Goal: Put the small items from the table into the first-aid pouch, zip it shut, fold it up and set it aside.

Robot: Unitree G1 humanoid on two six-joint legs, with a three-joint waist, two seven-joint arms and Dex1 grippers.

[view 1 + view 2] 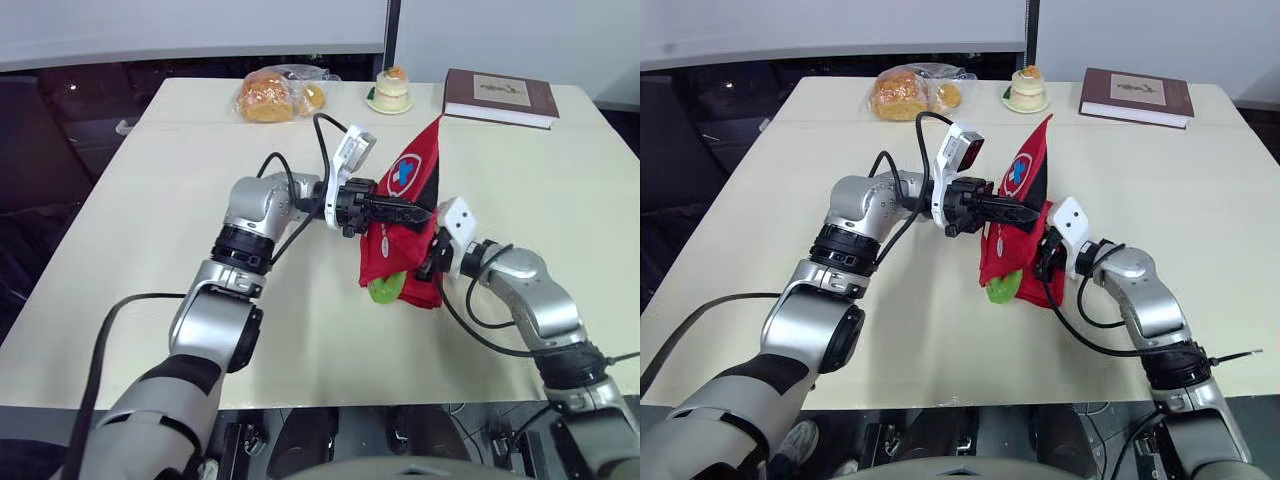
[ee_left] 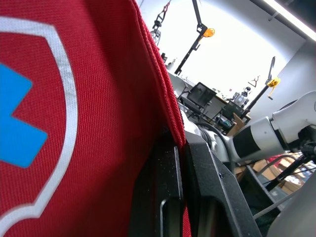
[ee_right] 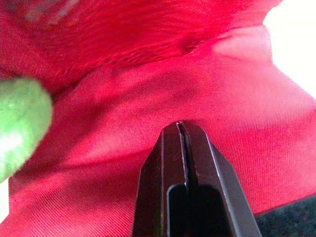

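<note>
Fingers (image 2: 217, 197) of the left gripper (image 1: 416, 211) pinch the first-aid pouch (image 1: 400, 240) edge, holding it upright over the counter (image 1: 150, 200).
Right gripper (image 1: 432, 262) fingers (image 3: 217, 187) are pressed together against its lower cloth. A green item (image 1: 383, 289) sticks out below; tilting the pouch could drop it.

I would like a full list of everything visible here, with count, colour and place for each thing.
table: one, cream, under everything
first-aid pouch: one, red with blue-and-white emblem, held up over mid table
small item: one, green, poking out at the pouch's lower edge
bagged bread: one, golden in clear plastic, far edge
small cake: one, pale, far edge beside the bread
book: one, brown, far right corner
left gripper: black fingers shut on the pouch
right gripper: black fingers shut on the pouch's lower part
</note>
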